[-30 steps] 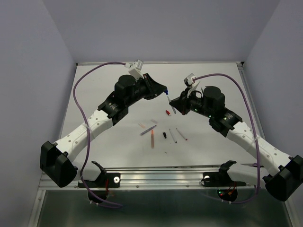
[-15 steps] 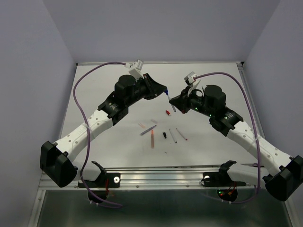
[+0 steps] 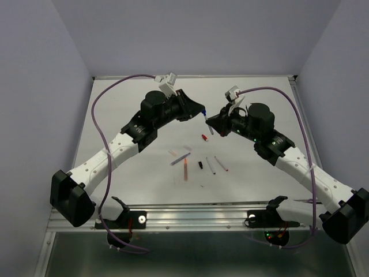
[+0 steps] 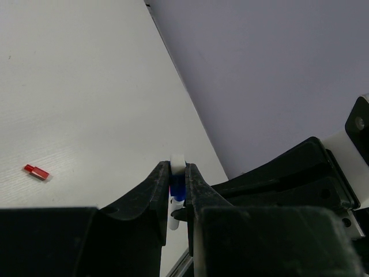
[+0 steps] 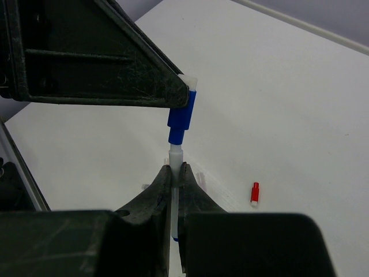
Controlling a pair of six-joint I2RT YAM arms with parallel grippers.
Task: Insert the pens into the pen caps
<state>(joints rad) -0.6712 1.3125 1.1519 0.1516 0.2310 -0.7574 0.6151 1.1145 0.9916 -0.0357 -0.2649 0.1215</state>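
From above, the left gripper (image 3: 202,113) is clamped on a blue cap (image 3: 204,117), which meets the white pen (image 3: 211,132) pinched tight in the right gripper (image 3: 210,126). In the left wrist view, a red cap (image 4: 36,171) lies on the table, well left of the closed jaws. In the right wrist view, the pen's tip touches the blue cap's lower end, straight ahead of the jaws.

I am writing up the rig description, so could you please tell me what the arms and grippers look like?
The left arm and right arm have white links, black joints and black base blocks. A purple cable trails from each wrist. The left gripper and right gripper have black, wedge-shaped fingers.
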